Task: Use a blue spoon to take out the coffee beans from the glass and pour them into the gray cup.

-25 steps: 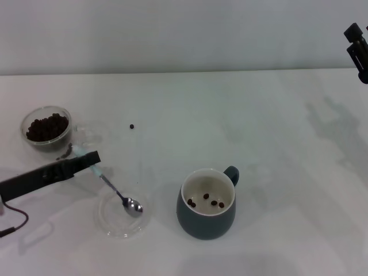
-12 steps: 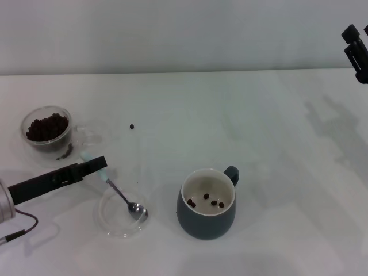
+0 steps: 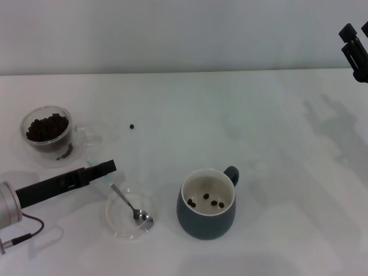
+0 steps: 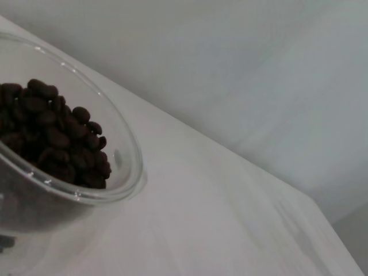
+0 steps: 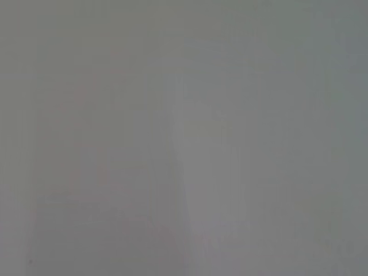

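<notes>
My left gripper [image 3: 107, 168] reaches in low from the left edge, opening around the pale handle of the blue spoon [image 3: 123, 199]. The spoon slants down, and its metal bowl rests in a flat clear dish [image 3: 150, 202]. The glass [image 3: 33, 144], full of coffee beans [image 3: 47, 126], stands at the far left behind the gripper. The left wrist view shows it close up [image 4: 123, 146]. The gray cup [image 3: 206, 223] stands to the right of the dish with a few beans [image 3: 206, 199] on its cream bottom. My right gripper [image 3: 355, 47] is parked high at the far right.
One stray bean [image 3: 131, 126] lies on the white table [image 3: 276, 132] behind the dish. A cable [image 3: 23, 233] trails from the left arm at the front left. The right wrist view shows only a blank grey surface.
My left gripper has moved right and toward the front with the spoon. The spoon's bowl has slid right, and the clear dish has shifted a little right with it. The right arm barely moved.
</notes>
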